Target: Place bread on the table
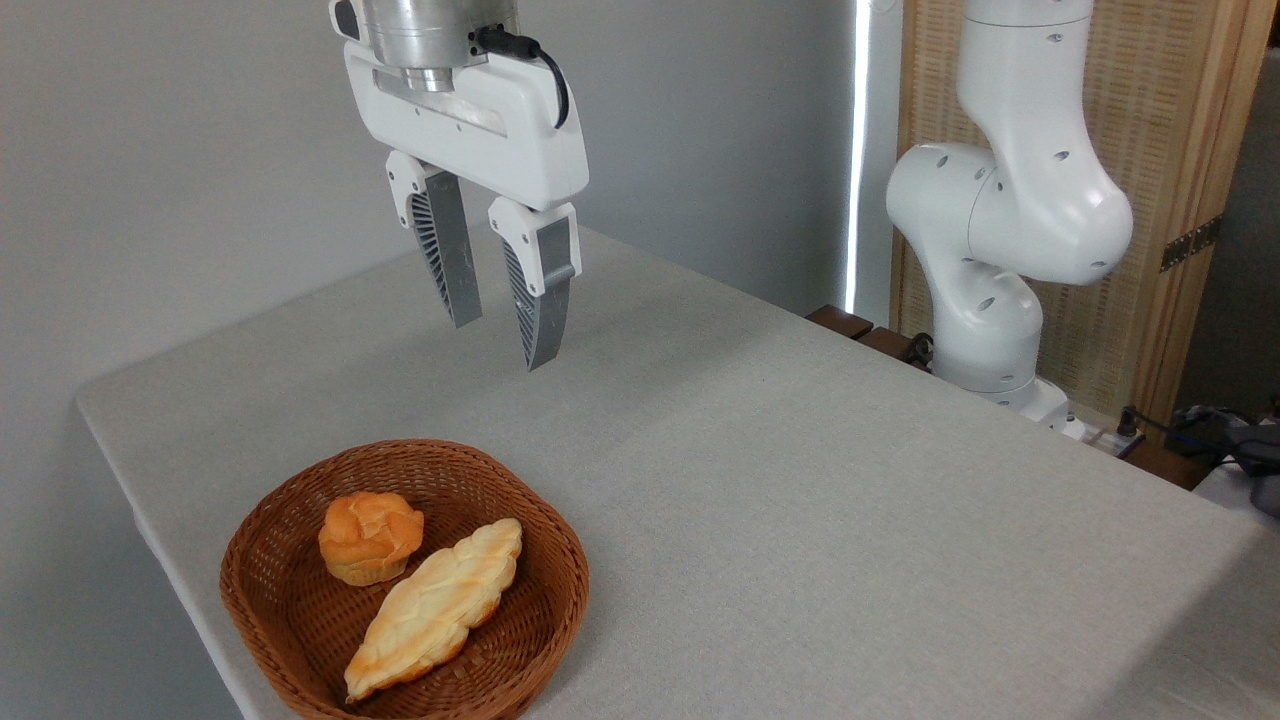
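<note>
The white two-finger gripper (497, 322) hangs fingers apart, empty, pointing down, at twelve o'clock above the small round orange-golden bun (369, 537) in the brown wicker basket (560, 580).

glossy white arm (1010, 200) with dimpled screw holes; white pincer (505, 345) (ribbed grey fingers (445, 250)), black cable (545, 60).

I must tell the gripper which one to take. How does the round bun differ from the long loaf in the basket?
The bread is small, round and orange-golden with a cracked top; the braided loaf is long, leaf-shaped and paler. The bread sits at the back left, the loaf lies diagonally in front. Both rest in the wicker basket, not on the table.
</note>
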